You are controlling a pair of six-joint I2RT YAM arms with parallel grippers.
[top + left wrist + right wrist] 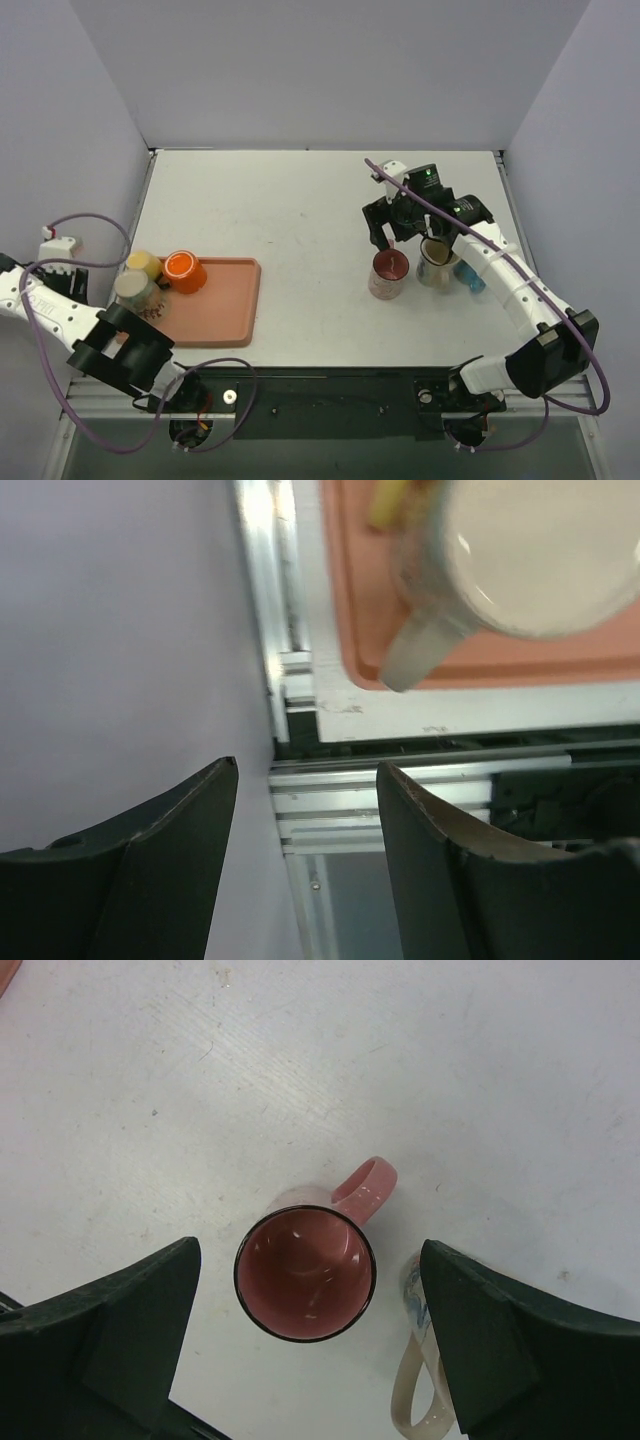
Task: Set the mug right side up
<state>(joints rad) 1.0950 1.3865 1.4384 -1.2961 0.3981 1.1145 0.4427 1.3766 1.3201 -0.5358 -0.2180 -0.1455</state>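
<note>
Wide apart, the right jaws hang over the pink mug (305, 1275) with one dark finger on either side of it and neither touching it. That mug stands right side up on the white worktop (300, 220), its mouth open to the wrist camera so that the glossy pink inside shows within a dark rim. Its handle (365, 1188) points up and to the right in the wrist view, clear of both fingers. In the top view the pink mug (388, 276) sits right of the worktop's middle, directly below the right arm's wrist. Just beside it, on the side toward the right wall, stands a cream mug (436, 268) with a blue pattern; in the wrist view only part of its wall and looped handle (415, 1400) shows past the finger. A small blue object (471, 279) lies close beyond the cream mug, too small to identify.

Over at the left edge, the left jaws are also spread, with nothing between them, held off the worktop's near left corner by the wall. An orange-pink tray (225, 315) lies nearby, carrying an orange cup (185, 270), a yellow cup (143, 263) and a beige mug (132, 288). The left wrist view catches that beige mug (540, 550) blurred, with its handle reaching toward the tray's rim (480, 670)
</note>
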